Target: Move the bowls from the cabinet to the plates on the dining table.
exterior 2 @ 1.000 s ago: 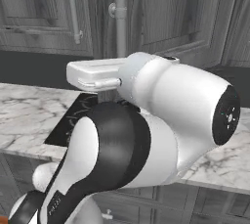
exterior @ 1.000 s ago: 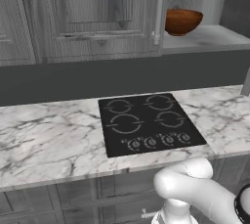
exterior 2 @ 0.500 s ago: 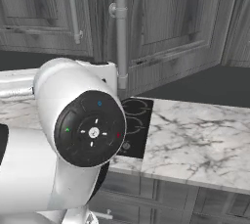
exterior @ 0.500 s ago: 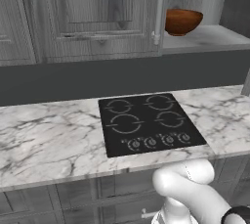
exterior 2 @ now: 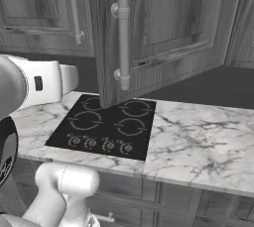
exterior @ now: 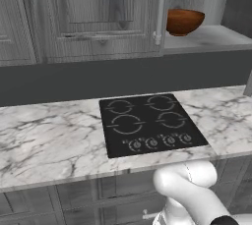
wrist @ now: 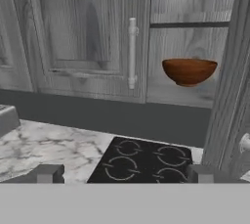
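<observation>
Swung aside, open hand (wrist: 122,173) faces brown bowl (wrist: 189,71) shelved well ahead.

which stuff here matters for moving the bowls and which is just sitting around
For the job:
- brown bowl on the shelf of the open cabinet
- gripper, fingers apart, holding nothing

Just sitting there:
- black cooktop
- marble counter
- closed cabinet doors
</observation>
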Robot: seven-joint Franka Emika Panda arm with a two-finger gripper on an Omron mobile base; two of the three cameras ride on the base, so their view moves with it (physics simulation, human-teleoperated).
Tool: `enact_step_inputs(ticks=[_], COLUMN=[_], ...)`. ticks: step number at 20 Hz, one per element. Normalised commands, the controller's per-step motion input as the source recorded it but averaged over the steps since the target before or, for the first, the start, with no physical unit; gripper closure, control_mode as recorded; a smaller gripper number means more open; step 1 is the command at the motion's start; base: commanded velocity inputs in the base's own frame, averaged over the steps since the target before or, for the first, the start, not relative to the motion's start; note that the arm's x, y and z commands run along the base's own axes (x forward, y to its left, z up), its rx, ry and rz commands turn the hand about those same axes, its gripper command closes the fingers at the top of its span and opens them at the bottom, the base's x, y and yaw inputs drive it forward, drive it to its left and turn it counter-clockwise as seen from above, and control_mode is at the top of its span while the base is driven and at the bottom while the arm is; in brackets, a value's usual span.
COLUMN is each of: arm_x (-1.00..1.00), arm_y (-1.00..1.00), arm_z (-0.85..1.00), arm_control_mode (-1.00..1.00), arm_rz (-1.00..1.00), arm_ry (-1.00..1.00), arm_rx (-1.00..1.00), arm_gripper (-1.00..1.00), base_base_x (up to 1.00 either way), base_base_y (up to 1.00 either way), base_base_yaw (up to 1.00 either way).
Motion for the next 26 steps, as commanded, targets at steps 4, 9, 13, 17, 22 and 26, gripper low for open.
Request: enact_step_inputs(ticks=[4, 9, 13, 17, 22, 26], arm_x=[0.00, 0.02, 0.05, 0.19, 0.20, 0.27], arm_y=[0.17, 0.17, 0.20, 0.29, 0.21, 0.26], arm_z=[0.00, 0.02, 0.00, -0.02, -0.16, -0.22], arm_control_mode=[-1.00, -1.00, -1.00, -1.00, -1.00, -1.00], arm_rz=[-0.34, -0.35, -0.35, -0.33, -0.30, -0.23], arm_ry=[0.11, 0.06, 0.04, 0.00, -0.03, -0.08], arm_rx=[-0.14, -0.16, -0.18, -0.22, -0.19, -0.18], arm_gripper=[-1.00, -1.00, -1.00, -1.00, -1.00, -1.00], base_base_x=[0.00, 0.00, 0.00, 0.00, 0.00, 0.00], base_base_y=[0.00, 0.00, 0.00, 0.00, 0.00, 0.00], base_base_yaw=[0.00, 0.00, 0.00, 0.00, 0.00, 0.00])
